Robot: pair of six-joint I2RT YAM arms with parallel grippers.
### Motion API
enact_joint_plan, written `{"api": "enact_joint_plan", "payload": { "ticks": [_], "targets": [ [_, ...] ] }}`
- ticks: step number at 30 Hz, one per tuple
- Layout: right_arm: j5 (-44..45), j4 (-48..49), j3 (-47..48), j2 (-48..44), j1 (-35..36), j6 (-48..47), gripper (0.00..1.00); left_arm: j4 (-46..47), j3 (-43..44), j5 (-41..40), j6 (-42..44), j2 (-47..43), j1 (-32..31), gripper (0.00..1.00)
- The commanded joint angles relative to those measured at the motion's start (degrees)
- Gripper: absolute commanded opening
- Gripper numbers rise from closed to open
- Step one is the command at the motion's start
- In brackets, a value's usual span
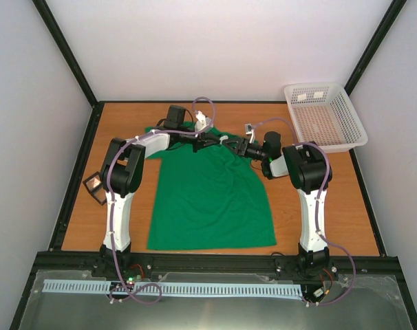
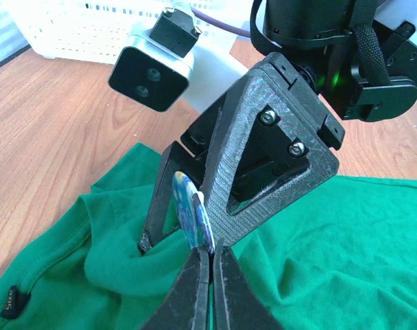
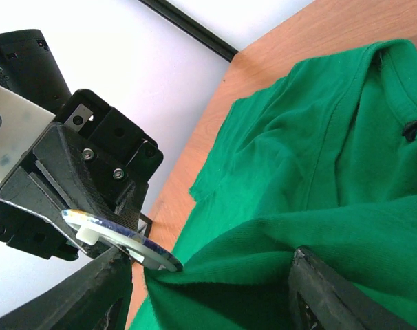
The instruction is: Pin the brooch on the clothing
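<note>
I observed the green T-shirt (image 1: 212, 206) laid flat on the table (image 1: 332, 206), its hem nearest the arm bases and its collar at the far end. A small black square-framed case (image 1: 95, 185) lay off the shirt's left edge, apart from it. Both claws met at the shirt's collar end. The left gripper (image 2: 210, 251) was pressed together, pinching the brooch (image 2: 193, 210) on edge, with the badge's rim against a raised fold of the shirt near the neck. The right gripper (image 3: 210, 265) stood spread, its fingers on either side of that fold, just beside the brooch. A dark label (image 2: 11, 302) sat at the shirt's collar. A white basket (image 1: 325, 117) stood beyond the shirt's right shoulder, well apart.
</note>
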Motion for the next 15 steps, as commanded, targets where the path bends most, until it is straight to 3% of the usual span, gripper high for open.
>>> {"api": "enact_joint_plan", "payload": {
  "ticks": [1,15],
  "targets": [
    [6.4,-1.1,-0.5,-2.4,-0.9,-0.8,0.61,-0.4,-0.6,5.9,-0.5,-3.2,-2.4,0.01],
    [6.1,-1.0,-2.6,-4.4,-0.9,-1.3,0.64,0.3,-0.4,4.9,-1.2,-2.9,-1.7,0.01]
  ]
}}
